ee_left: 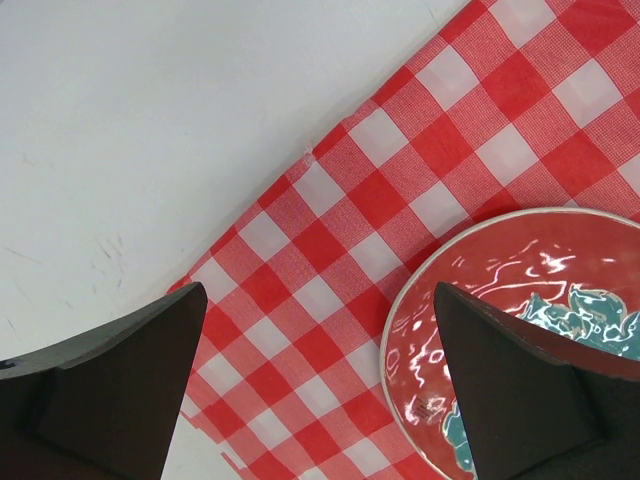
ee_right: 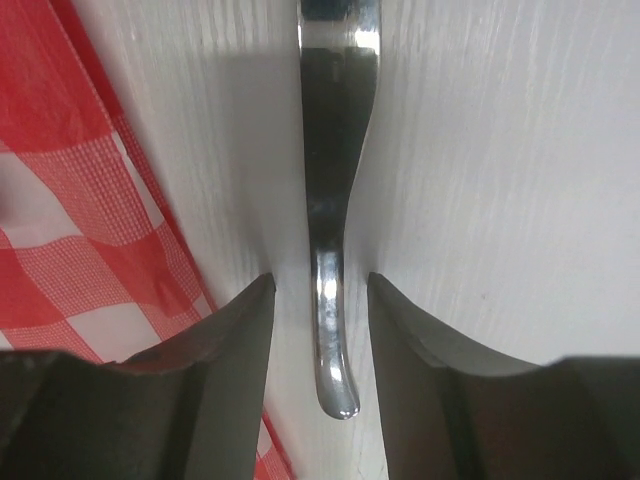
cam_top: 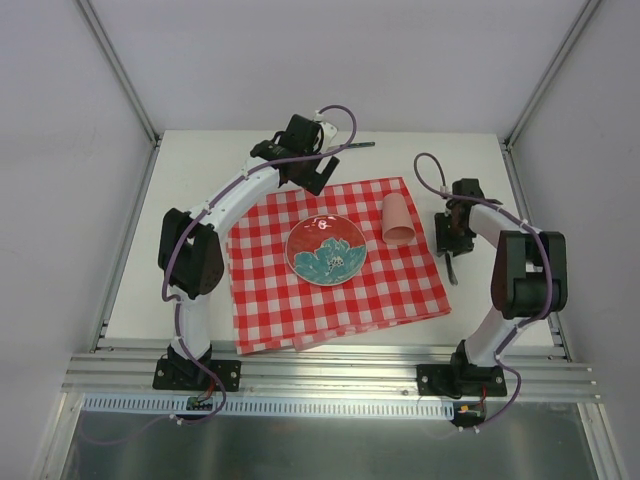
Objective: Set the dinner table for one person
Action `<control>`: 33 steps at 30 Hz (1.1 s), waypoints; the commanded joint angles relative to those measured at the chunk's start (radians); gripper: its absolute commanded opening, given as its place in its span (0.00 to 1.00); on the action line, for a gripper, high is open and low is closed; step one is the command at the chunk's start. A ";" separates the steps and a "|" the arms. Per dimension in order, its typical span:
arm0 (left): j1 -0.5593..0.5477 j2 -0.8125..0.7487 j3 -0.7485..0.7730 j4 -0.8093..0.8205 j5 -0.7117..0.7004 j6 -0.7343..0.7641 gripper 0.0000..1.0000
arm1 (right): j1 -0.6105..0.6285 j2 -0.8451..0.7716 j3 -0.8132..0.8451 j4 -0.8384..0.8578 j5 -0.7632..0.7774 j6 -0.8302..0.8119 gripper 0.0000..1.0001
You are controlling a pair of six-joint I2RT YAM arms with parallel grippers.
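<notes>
The off-white dinner table (cam_top: 200, 170) carries a red-and-white checked cloth (cam_top: 300, 300). On the cloth sit a red plate with a teal flower (cam_top: 326, 250) and, to its right, a pink cup (cam_top: 399, 220). My left gripper (cam_top: 312, 178) hovers open and empty over the cloth's back-left part. In its wrist view the plate (ee_left: 520, 290) is at the lower right. My right gripper (cam_top: 452, 242) is low over the bare table just right of the cloth. Its open fingers (ee_right: 225, 360) straddle the handle of a metal utensil (ee_right: 330, 230) without touching it.
A thin dark item (cam_top: 358, 146) lies on the table at the back, beside the left wrist. The cloth's right edge (ee_right: 60, 200) lies close to the right gripper. An aluminium rail (cam_top: 330, 375) runs along the near edge. Frame posts stand at the back corners.
</notes>
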 commanded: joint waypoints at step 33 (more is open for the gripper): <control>-0.023 -0.025 0.041 0.013 -0.004 -0.013 0.99 | -0.025 -0.117 -0.011 0.007 -0.015 -0.004 0.00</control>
